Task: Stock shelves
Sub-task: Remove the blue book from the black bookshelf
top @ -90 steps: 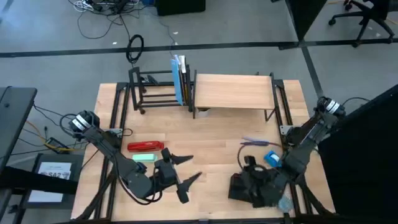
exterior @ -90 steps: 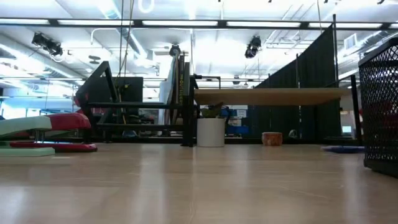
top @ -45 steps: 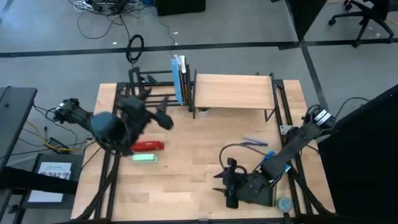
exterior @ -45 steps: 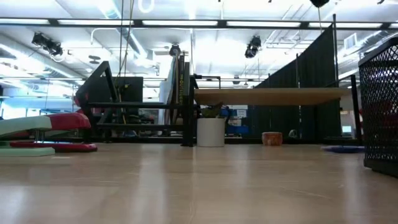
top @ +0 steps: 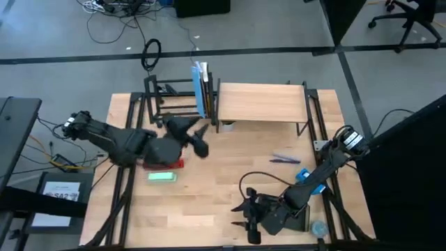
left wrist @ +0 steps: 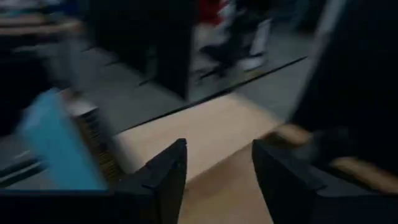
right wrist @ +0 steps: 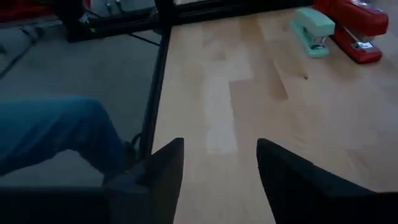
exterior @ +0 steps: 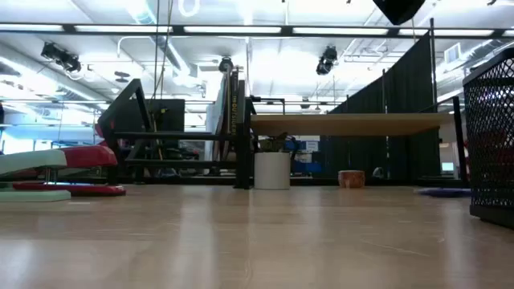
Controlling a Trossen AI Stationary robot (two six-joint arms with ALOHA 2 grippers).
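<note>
Two arms have moved within the last second, and neither is carrying anything. Your left pincer [top: 196, 137] was over the left middle of the bench a few seconds ago; it now hovers over the far left part of the bench [top: 230, 178], just in front of the black tube-frame rack [top: 174, 101] and above the red stapler [top: 167, 164]. Its fingers stand apart and empty, as the left wrist view confirms, with the blue book [left wrist: 59, 149] close ahead. Your right pincer [top: 245, 215] has swung out from the right side toward the near middle edge of the bench, its fingers also spread with nothing between them; the mint stapler [right wrist: 313, 28] and the red one show well apart from it in its wrist view.

The wood plank shelf [top: 261, 102] sits at the far centre, touching or just beside the rack. The mesh tray [exterior: 491, 140] stands near the right edge.

Judging by this, the left arm looks set to work at the rack or collect the red stapler, while the right arm has moved away from the purple pens [top: 286, 159] and small blue item [top: 304, 175]. No new item has reached a shelf yet, so stocking remains to be done.
</note>
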